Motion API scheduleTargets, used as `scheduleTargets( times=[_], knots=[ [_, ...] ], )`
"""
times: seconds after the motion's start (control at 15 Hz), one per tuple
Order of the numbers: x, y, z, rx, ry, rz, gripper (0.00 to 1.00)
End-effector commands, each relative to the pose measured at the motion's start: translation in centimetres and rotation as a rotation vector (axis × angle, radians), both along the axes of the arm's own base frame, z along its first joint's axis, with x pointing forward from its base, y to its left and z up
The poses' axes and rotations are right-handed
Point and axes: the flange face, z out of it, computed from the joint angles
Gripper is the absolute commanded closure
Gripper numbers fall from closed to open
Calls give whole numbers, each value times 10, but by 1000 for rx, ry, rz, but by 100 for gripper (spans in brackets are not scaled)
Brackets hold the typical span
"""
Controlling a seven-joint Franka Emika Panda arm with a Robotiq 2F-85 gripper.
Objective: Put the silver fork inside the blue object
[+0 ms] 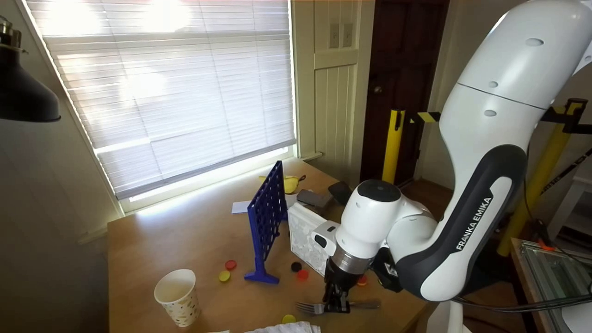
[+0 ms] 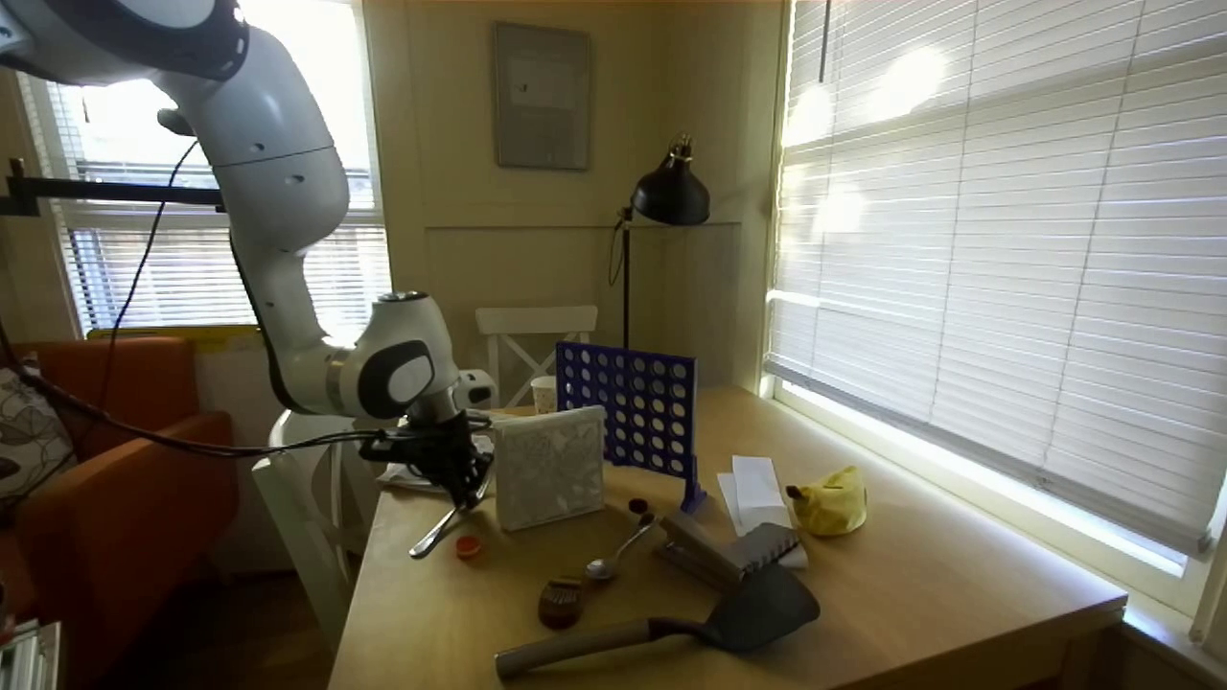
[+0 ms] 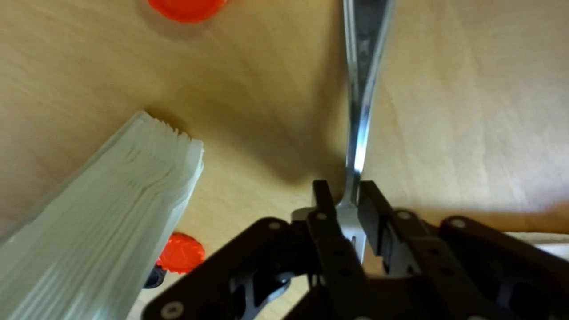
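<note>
The silver fork (image 1: 312, 308) is low over the table near its front edge, tines toward the paper cup. Its handle also shows in an exterior view (image 2: 436, 539) and in the wrist view (image 3: 357, 153). My gripper (image 1: 337, 307) points down around the fork where neck meets head; the wrist view shows its fingers (image 3: 343, 189) nearly together with the fork head between them, part of the tines hidden. Whether the fork touches the table I cannot tell. The blue object (image 1: 267, 217), an upright grid panel on feet, stands beyond the white box; it also shows in an exterior view (image 2: 628, 412).
The white box (image 1: 303, 236) stands upright between gripper and blue panel, also in the wrist view (image 3: 111, 222). A paper cup (image 1: 180, 298), loose red (image 1: 303, 275), yellow and black discs, and a white napkin (image 1: 291, 327) lie around. A spatula (image 2: 767, 609) and spoon (image 2: 618, 558) lie farther off.
</note>
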Motion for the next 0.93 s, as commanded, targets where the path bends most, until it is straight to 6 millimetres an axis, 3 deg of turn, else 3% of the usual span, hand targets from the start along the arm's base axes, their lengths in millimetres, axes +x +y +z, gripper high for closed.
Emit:
scheduleTargets(
  times=[0.0,0.2,0.33,0.47,0.67,0.87],
  knots=[
    [3,4,-1,-22,18,-22,79],
    [2,6,-2,-29,31,-26,81],
    [1,7,-3,-34,36,-28,98],
    [0,12,6,-21,6,-53,99],
    [-10,33,57,66,-60,-105,98],
    [-12,63,126,180,-212,-63,98]
  ],
)
